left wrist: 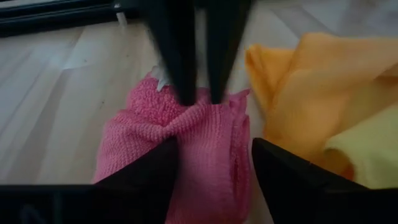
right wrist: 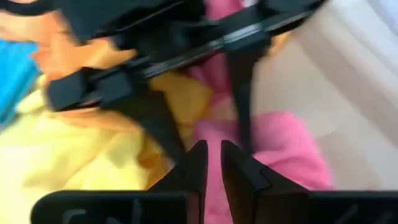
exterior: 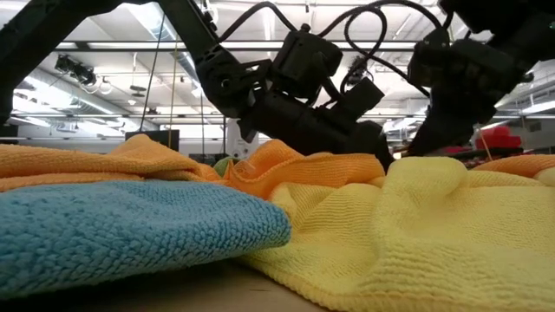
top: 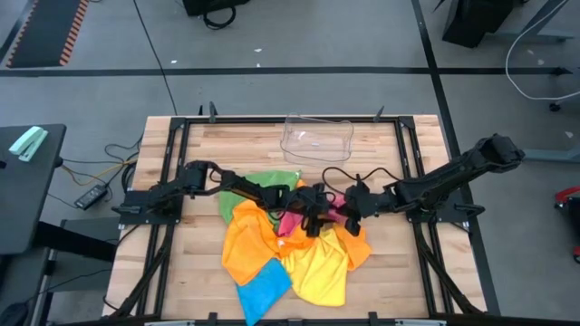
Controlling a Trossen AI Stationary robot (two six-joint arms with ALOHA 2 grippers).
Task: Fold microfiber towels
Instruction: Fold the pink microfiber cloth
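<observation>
The left gripper (left wrist: 208, 165) is holding its two dark fingers (left wrist: 152, 171) spread apart on either side of a bunched fold of the soft pink microfiber towel (left wrist: 186, 146), which is lying between them on the pale wooden table (left wrist: 56, 106). Facing it, the right gripper (right wrist: 212, 165) is pinching the same pink towel's far edge with its fingers nearly together. The crumpled orange microfiber towel (left wrist: 305, 81) and the yellow microfiber towel (left wrist: 367, 152) are lying just beside the left fingers, the blue microfiber towel (top: 263, 288) and green microfiber towel (top: 272, 179) farther out in the pile.
</observation>
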